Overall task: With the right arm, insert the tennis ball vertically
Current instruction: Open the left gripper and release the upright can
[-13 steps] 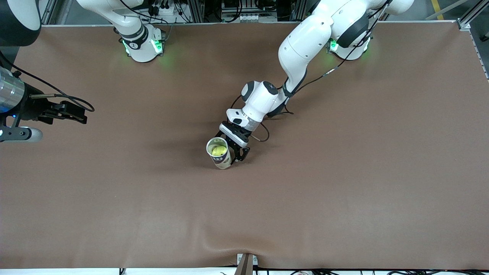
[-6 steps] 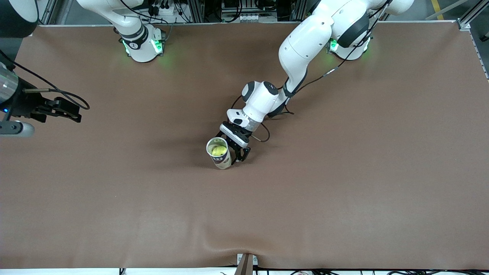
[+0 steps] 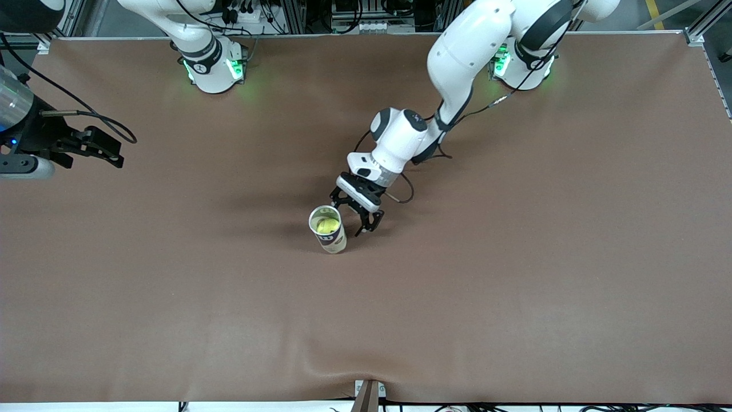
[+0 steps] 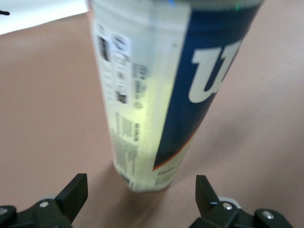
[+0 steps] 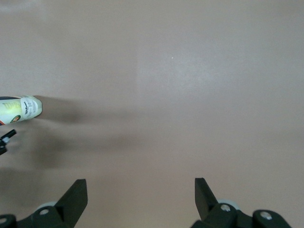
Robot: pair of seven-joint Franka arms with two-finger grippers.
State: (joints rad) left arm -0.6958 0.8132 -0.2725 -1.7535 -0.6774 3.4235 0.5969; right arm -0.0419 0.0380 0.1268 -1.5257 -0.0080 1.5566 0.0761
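A tall clear tennis-ball can (image 3: 330, 230) with a dark blue label stands upright at the middle of the table. A yellow-green tennis ball (image 3: 326, 225) sits inside it near the bottom. My left gripper (image 3: 358, 216) is open, just beside the can and apart from it. In the left wrist view the can (image 4: 156, 95) stands clear between and ahead of my left gripper's (image 4: 140, 187) spread jaws. My right gripper (image 3: 107, 152) is open and empty, up over the right arm's end of the table. Its wrist view shows my right gripper (image 5: 140, 187) over bare table, with the can (image 5: 21, 109) far off.
The brown table mat (image 3: 514, 274) has a raised wrinkle at its near edge (image 3: 343, 366). The two arm bases (image 3: 214, 68) (image 3: 520, 66) stand along the edge farthest from the front camera. Cables trail from both wrists.
My left gripper has drawn back a little from the can toward its base. My right gripper has drifted toward the robots' edge of the table. The can has not moved.
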